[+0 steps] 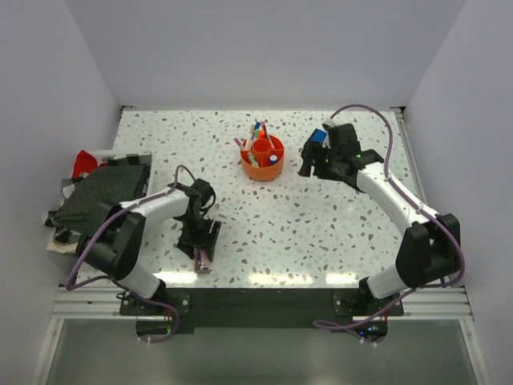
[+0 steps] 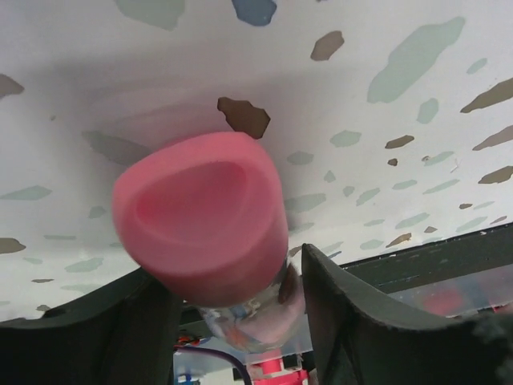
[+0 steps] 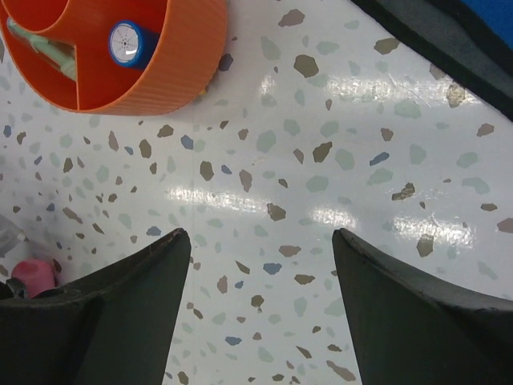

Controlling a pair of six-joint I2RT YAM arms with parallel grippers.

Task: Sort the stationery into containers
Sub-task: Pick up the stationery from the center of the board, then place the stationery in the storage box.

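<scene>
The round orange caddy (image 1: 262,159) stands at the back middle of the table with several pens upright in it. In the right wrist view the caddy (image 3: 160,72) holds a blue-capped marker (image 3: 128,44). My left gripper (image 1: 205,245) is low near the table's front edge, closing on the stubby pink-capped glue tube (image 1: 203,261). In the left wrist view the pink cap (image 2: 200,216) fills the space between my fingers (image 2: 361,321), just above the table. My right gripper (image 1: 309,166) hovers right of the caddy, open and empty (image 3: 260,257).
A heap of dark cloth (image 1: 100,196) with a red piece (image 1: 84,163) lies at the left table edge. A blue object (image 1: 319,138) sits by the right wrist. White walls close in the back and sides.
</scene>
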